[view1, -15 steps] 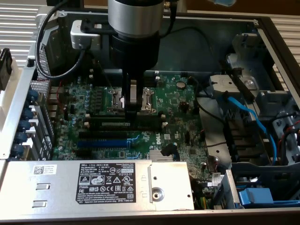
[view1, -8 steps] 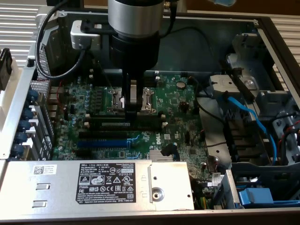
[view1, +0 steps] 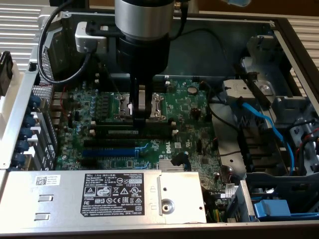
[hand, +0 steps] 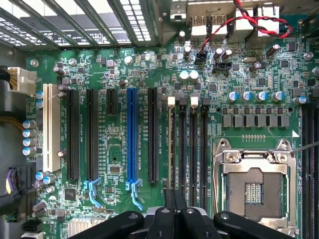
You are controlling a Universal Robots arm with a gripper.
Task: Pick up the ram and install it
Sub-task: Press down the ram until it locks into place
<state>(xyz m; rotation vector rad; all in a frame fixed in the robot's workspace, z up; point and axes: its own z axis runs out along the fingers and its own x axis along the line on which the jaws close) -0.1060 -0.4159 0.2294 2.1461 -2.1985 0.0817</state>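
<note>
Exterior view: the gripper (view1: 140,118), fingers pressed together, stands over the memory slots (view1: 133,130) at the motherboard's (view1: 192,107) centre, apparently pushing the ram down

Wrist view: the ram (hand: 172,149) sits edge-on in a slot at twelve o'clock from the fingertips (hand: 175,199); seating seems under way, calling for even downward pressure

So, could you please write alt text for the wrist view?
The robot's black hand, shut, hovers over the black memory slots of a green motherboard. A long blue expansion slot and a silver processor socket flank them.
</note>
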